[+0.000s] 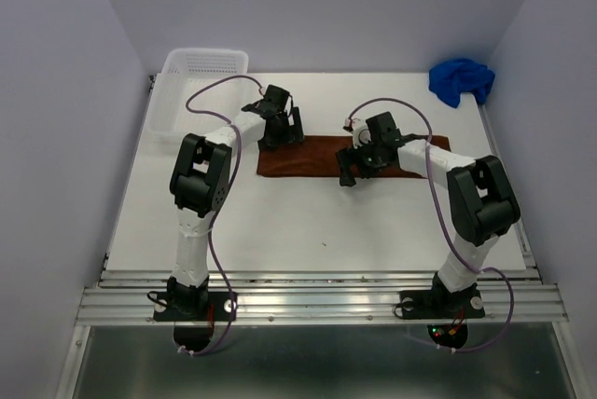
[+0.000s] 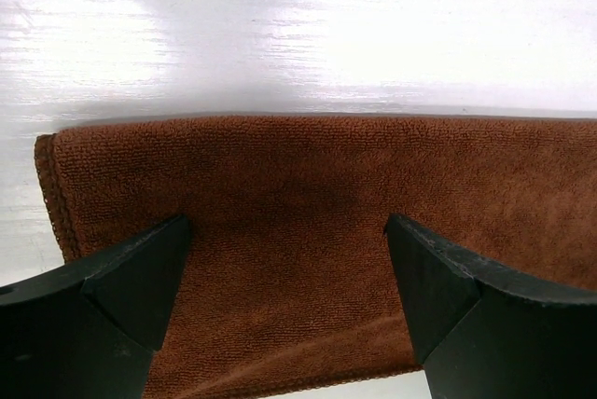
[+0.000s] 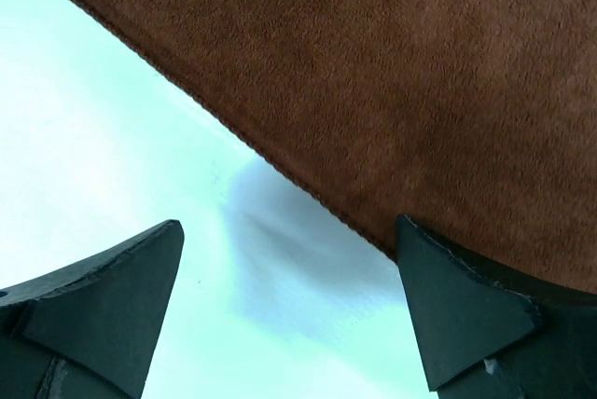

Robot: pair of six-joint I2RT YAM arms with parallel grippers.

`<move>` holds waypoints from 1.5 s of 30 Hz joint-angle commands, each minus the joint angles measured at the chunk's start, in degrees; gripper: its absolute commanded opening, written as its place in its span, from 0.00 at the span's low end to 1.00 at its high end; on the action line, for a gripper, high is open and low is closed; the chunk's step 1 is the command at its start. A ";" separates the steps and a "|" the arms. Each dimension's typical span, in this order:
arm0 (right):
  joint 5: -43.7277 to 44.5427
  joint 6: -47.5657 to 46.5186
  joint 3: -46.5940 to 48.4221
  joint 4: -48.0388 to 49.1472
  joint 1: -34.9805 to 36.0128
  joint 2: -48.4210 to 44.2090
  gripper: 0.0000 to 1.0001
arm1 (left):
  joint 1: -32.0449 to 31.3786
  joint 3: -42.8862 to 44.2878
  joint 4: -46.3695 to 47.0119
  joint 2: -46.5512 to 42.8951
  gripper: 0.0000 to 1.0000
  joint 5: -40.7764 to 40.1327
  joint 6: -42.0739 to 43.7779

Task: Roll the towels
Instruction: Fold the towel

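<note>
Rust-brown towel (image 1: 312, 158) lies flat at mid-bench. I judge its roll could start crooked: the left end effector (image 2: 289, 231) hangs wide open over the left short end, while the open right end effector (image 3: 289, 231) straddles the near long edge, one finger over cloth and one over bare bench (image 1: 308, 222). A pinch there would drag the cloth askew. The towel's long axis runs left to right. The blue towel (image 1: 462, 80) sits bunched at the far right corner.

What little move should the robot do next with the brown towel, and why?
Probably lower the left gripper and pinch the brown towel at its short end: the towel lies flat and unrolled, and the open jaws hover above it near that end.
</note>
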 commanded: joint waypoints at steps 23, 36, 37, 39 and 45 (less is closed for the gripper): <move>23.44 23.29 -1.27 0.00 -16.75 -14.97 1.00 | 1.66 -7.17 -1.96 -12.38 0.99 -8.74 -0.31; 25.90 18.99 7.25 -6.86 -32.15 -5.49 1.00 | 1.31 -12.18 -5.48 -20.28 0.99 -13.84 -2.06; 25.82 18.03 7.70 -6.86 -32.15 -3.92 1.00 | 1.31 -12.80 -5.39 -21.08 0.99 -13.93 -2.33; 25.64 17.75 9.36 -6.86 -32.15 -1.98 1.00 | 1.22 -14.11 -5.21 -23.27 0.99 -14.02 -2.77; 26.60 17.40 13.59 -7.21 -32.15 4.71 0.95 | 1.23 -15.18 -5.74 -25.74 0.99 -15.60 -3.38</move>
